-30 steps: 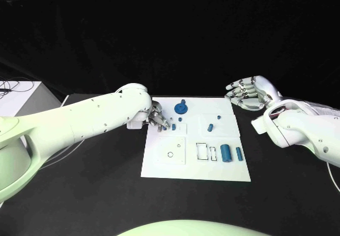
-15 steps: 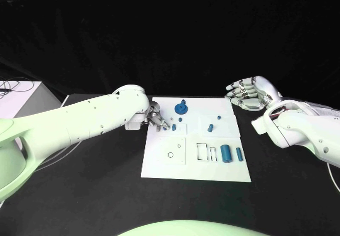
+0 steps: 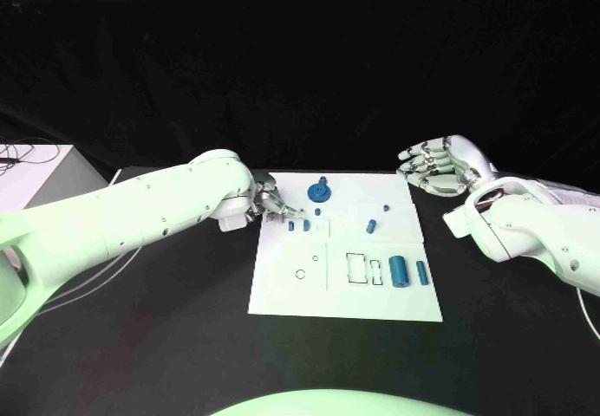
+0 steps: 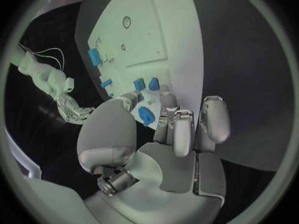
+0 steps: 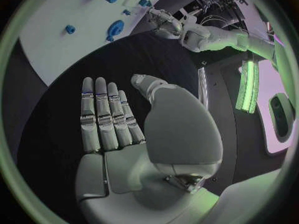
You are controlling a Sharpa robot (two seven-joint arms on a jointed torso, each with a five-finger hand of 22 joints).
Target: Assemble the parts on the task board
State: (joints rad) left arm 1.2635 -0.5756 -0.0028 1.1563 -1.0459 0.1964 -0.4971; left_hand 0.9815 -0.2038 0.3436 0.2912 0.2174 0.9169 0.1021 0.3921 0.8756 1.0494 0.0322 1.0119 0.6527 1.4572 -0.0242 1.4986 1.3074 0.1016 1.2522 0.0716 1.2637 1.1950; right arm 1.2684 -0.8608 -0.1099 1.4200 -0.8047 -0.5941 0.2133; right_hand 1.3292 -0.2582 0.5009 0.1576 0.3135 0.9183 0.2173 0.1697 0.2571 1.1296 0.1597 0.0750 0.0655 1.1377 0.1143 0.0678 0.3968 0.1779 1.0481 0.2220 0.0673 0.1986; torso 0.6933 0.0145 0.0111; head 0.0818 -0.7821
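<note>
A white rectangular task board (image 3: 347, 299) lies on a matte black table (image 3: 163, 347). Thin black outlines mark the board: a small ring (image 3: 300, 273) toward eight o'clock from its middle, and upright rectangles (image 3: 356, 266) toward five o'clock. Small blue parts sit on the white: a round blue knob piece (image 3: 319, 187) near twelve o'clock, a large blue cylinder (image 3: 399, 269) and a slimmer blue bar (image 3: 421, 270) toward four o'clock, a short blue peg (image 3: 371, 225) at two o'clock. The left hand (image 3: 271, 202) is silver on a glossy white arm (image 3: 138, 208). The right hand (image 3: 433, 166) is silver too, its fingertips (image 5: 88, 82) tinted bluish, on a white arm (image 3: 538, 230).
</note>
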